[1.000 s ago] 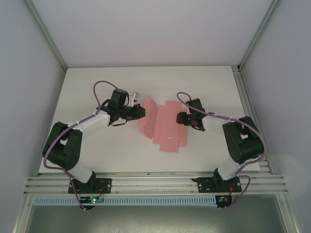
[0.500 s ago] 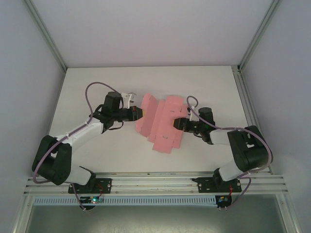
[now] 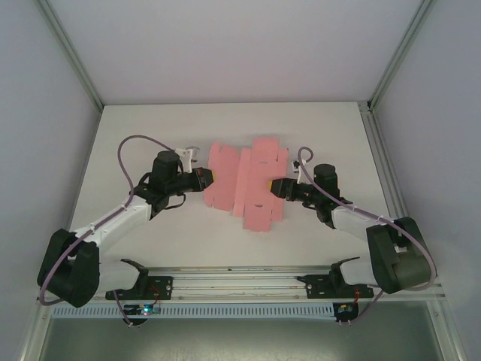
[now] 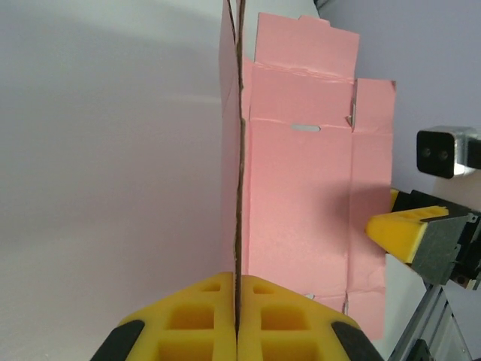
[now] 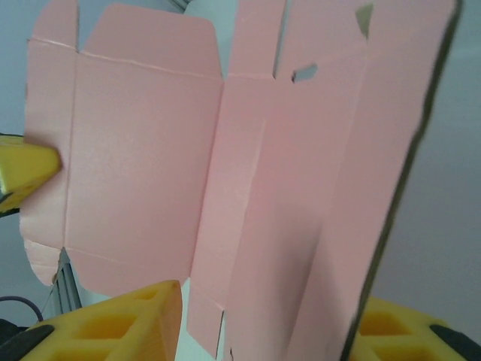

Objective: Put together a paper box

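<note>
The paper box is a flat pink die-cut sheet with flaps and slots, spread out at the table's middle. My left gripper is shut on its left edge; in the left wrist view the yellow pads pinch the card edge-on, and the sheet stretches away to the right. My right gripper is at the sheet's right side. In the right wrist view its jaws stand apart with a raised panel of the sheet between them, its edge close to the right finger.
The white table lies inside pale walls with aluminium posts. A rail runs along the near edge by the arm bases. Purple cables loop above both arms.
Both arms have raised their grippers and spread their elbows wider. The sheet has swung from a slanted, bunched pose to a wider, flatter spread. The right jaws have narrowed a little.
</note>
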`<state>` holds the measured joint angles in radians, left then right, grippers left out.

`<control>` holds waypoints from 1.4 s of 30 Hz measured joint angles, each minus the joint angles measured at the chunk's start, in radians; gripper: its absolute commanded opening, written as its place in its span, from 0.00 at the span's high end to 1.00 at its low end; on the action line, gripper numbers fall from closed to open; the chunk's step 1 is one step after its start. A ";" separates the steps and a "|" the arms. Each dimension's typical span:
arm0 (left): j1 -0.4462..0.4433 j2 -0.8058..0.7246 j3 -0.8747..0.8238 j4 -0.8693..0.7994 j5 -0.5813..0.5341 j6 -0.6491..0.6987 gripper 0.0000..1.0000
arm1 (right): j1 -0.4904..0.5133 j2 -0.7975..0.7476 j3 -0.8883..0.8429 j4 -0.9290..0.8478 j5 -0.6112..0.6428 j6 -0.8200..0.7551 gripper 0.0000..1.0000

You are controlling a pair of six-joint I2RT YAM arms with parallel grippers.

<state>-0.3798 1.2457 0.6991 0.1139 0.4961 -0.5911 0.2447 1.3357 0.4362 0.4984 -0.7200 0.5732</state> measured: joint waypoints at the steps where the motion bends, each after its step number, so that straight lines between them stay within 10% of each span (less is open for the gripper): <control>1: 0.000 -0.016 -0.008 0.002 -0.009 -0.003 1.00 | 0.000 -0.001 0.000 -0.007 0.000 0.000 0.55; 22: 0.002 -0.124 -0.138 0.071 -0.152 -0.069 1.00 | 0.024 -0.058 0.040 -0.071 -0.010 -0.057 1.00; 23: 0.002 -0.126 -0.139 0.072 -0.158 -0.072 0.95 | 0.029 -0.058 0.055 -0.089 -0.008 -0.073 1.00; 27: 0.002 -0.165 -0.135 0.016 -0.206 -0.065 0.07 | 0.050 -0.058 0.171 -0.236 0.007 -0.195 1.00; 28: 0.002 -0.190 -0.132 -0.026 -0.238 -0.062 0.00 | 0.058 -0.058 0.219 -0.296 0.016 -0.249 1.00; 36: 0.002 -0.447 0.040 -0.460 -0.682 -0.044 0.00 | 0.196 -0.014 0.690 -0.916 0.065 -0.838 1.00; 42: 0.003 -0.446 0.185 -0.571 -0.782 -0.034 0.00 | 0.262 0.126 1.013 -1.326 0.155 -1.196 1.00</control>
<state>-0.3767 0.7994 0.8845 -0.4568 -0.2855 -0.6254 0.5068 1.4616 1.4494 -0.8272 -0.5648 -0.6228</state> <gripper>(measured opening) 0.998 0.050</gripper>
